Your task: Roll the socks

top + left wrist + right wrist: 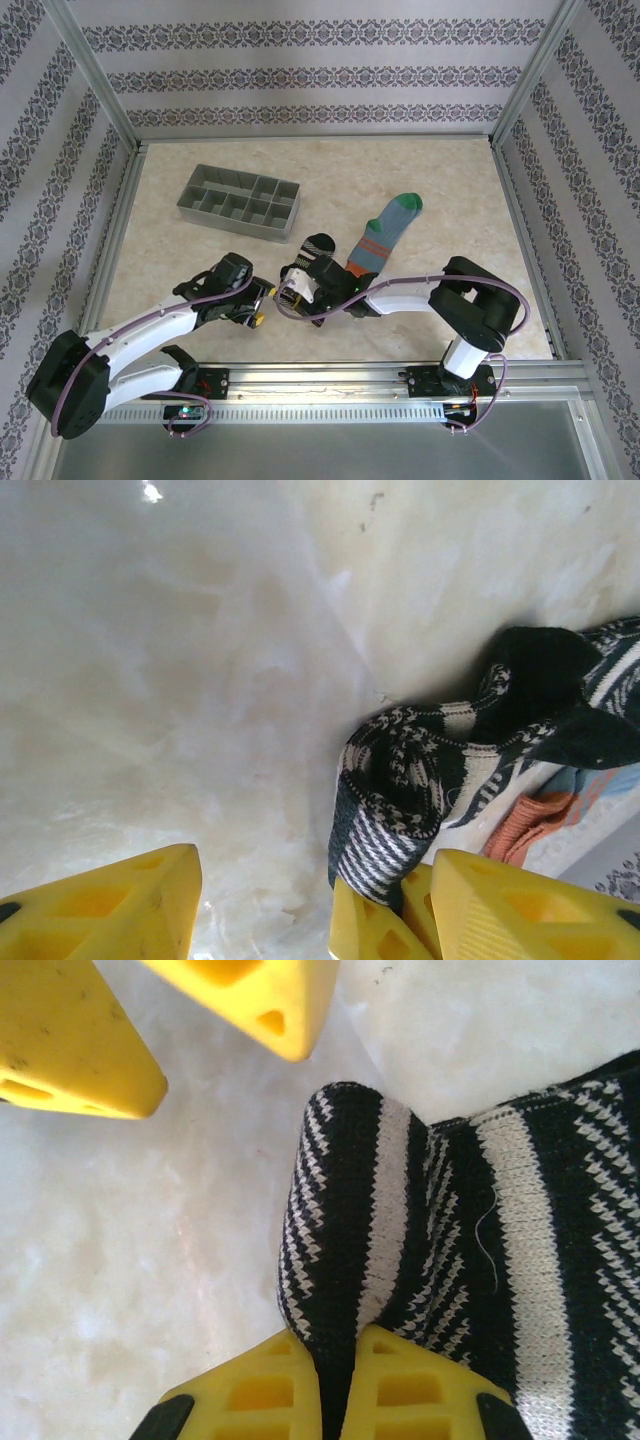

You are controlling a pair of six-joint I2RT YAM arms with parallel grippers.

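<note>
The black-and-white striped sock [318, 248] lies mid-table, its near end bunched into a fold [350, 1220]. My right gripper [335, 1345] is shut on that fold, which is pinched between its yellow fingers [260, 1390]. My left gripper [315, 858] is open just left of the fold and holds nothing. Its yellow fingers [70, 1050] stand apart over the bare table. In the left wrist view the right gripper [385, 892] clamps the sock's striped end [385, 820]. The blue-grey sock [385, 232] with a green toe lies flat to the right, with its orange cuff [530, 820] beside the striped one.
A grey compartment tray [240, 203] stands at the back left of the marble-look table [200, 260]. Metal frame rails [340, 372] run along the near edge, and patterned walls close in the sides and back.
</note>
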